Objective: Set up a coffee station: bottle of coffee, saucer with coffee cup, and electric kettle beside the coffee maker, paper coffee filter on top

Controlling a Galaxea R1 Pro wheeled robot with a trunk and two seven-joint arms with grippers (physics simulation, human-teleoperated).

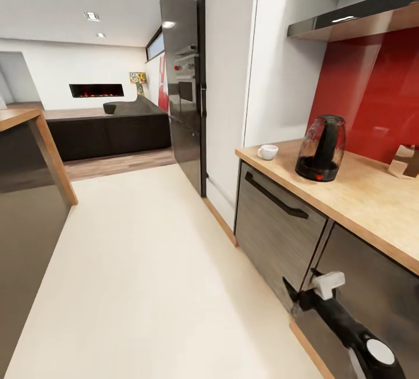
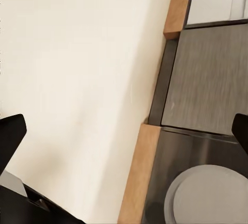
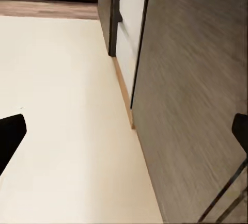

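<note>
On the wooden countertop (image 1: 361, 198) at the right stands the dark, see-through electric kettle (image 1: 320, 149). The white coffee cup (image 1: 267, 152) sits a little beyond it, near the counter's far corner. A brown object (image 1: 405, 160) is cut off by the picture's right edge, and I cannot tell what it is. My right arm (image 1: 343, 321) reaches low along the cabinet fronts, well below the counter. The right gripper (image 3: 124, 133) is open over the floor beside a grey cabinet door. My left gripper (image 2: 124, 136) is also open, above the floor and the wooden plinth.
A dark drawer front with a long black handle (image 1: 276, 195) faces the aisle under the counter. Tall white and black cabinets (image 1: 227, 76) stand beyond it. A wooden-edged island (image 1: 35, 152) lines the left side. The pale floor (image 1: 151, 262) runs ahead toward a lounge with a fireplace (image 1: 96, 90).
</note>
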